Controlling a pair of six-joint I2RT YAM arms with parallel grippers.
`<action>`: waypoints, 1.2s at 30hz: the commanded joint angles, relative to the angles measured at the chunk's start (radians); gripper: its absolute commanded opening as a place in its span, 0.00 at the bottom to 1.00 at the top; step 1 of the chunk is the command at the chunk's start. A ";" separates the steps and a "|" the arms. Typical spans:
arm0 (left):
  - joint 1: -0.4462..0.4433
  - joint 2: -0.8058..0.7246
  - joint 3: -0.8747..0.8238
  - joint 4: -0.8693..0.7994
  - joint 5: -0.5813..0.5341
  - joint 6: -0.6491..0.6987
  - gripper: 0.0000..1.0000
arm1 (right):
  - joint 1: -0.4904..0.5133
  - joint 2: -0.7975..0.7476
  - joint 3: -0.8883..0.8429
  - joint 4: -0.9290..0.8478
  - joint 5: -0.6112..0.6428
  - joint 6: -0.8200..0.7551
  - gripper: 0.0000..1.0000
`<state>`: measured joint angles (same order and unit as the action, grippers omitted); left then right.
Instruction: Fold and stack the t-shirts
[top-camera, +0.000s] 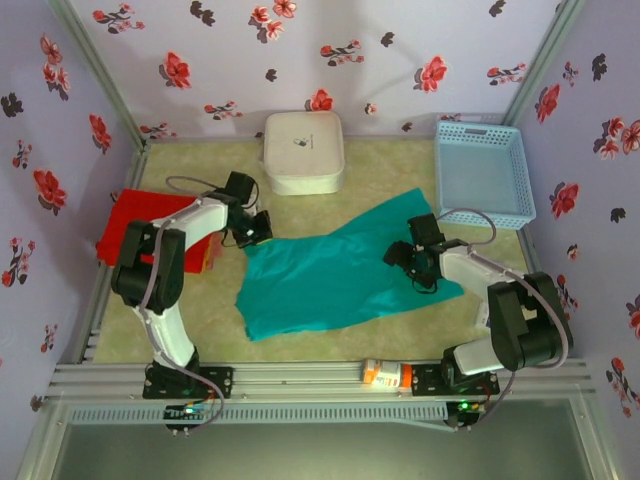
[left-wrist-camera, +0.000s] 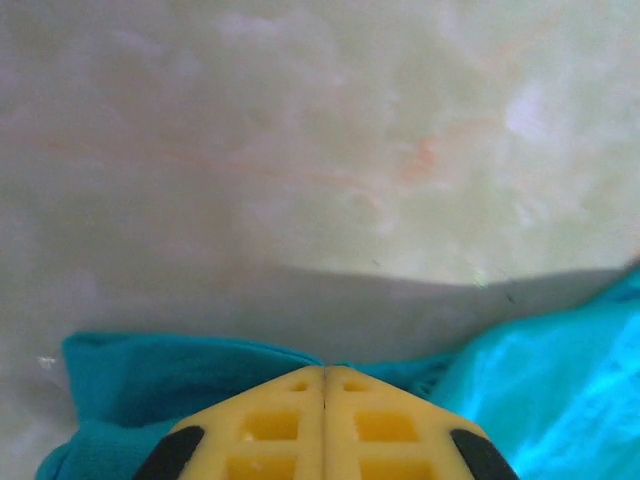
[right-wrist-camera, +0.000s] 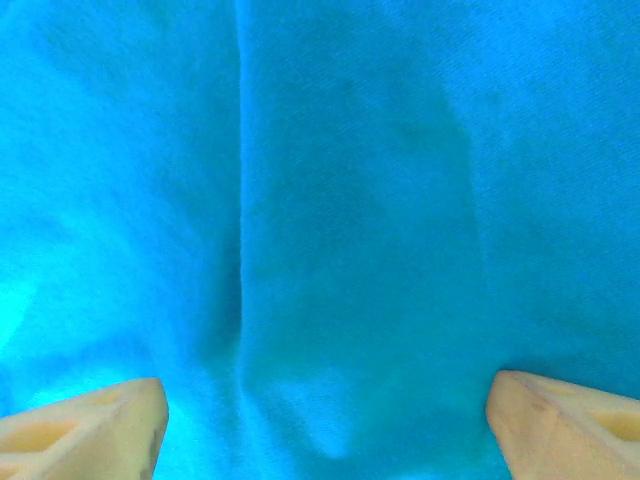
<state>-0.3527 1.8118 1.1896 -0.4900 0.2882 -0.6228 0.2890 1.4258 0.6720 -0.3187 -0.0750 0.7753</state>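
A teal t-shirt (top-camera: 340, 272) lies spread and wrinkled across the middle of the table. A red t-shirt (top-camera: 140, 228) lies folded at the left edge, partly under the left arm. My left gripper (top-camera: 256, 230) is at the teal shirt's far-left corner. In the left wrist view its yellow fingers (left-wrist-camera: 280, 425) are pressed together, and the teal shirt's edge (left-wrist-camera: 150, 385) bunches up to their tips (left-wrist-camera: 325, 372). My right gripper (top-camera: 412, 258) hangs over the right part of the teal shirt. Its fingers (right-wrist-camera: 90, 430) stand wide apart just above the teal cloth (right-wrist-camera: 340, 220), with nothing between them (right-wrist-camera: 325, 425).
A white square box (top-camera: 303, 152) sits at the back centre. A light-blue mesh basket (top-camera: 482, 172) stands at the back right. A small orange and white container (top-camera: 386, 374) lies on the near rail. Flowered walls close in the left, back and right sides.
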 joint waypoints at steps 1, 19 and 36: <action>-0.046 -0.097 -0.025 0.011 -0.016 -0.021 0.00 | 0.006 0.029 -0.040 -0.007 0.006 0.035 0.85; -0.677 -0.139 -0.087 -0.140 -0.523 -0.221 0.18 | -0.009 0.057 -0.034 0.005 -0.016 0.041 0.85; -0.577 -0.476 -0.136 -0.225 -0.413 -0.147 0.55 | -0.013 0.079 -0.027 0.013 -0.035 0.035 0.85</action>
<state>-0.9997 1.3975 1.1412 -0.7036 -0.1822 -0.7715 0.2813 1.4502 0.6750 -0.2604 -0.0826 0.7948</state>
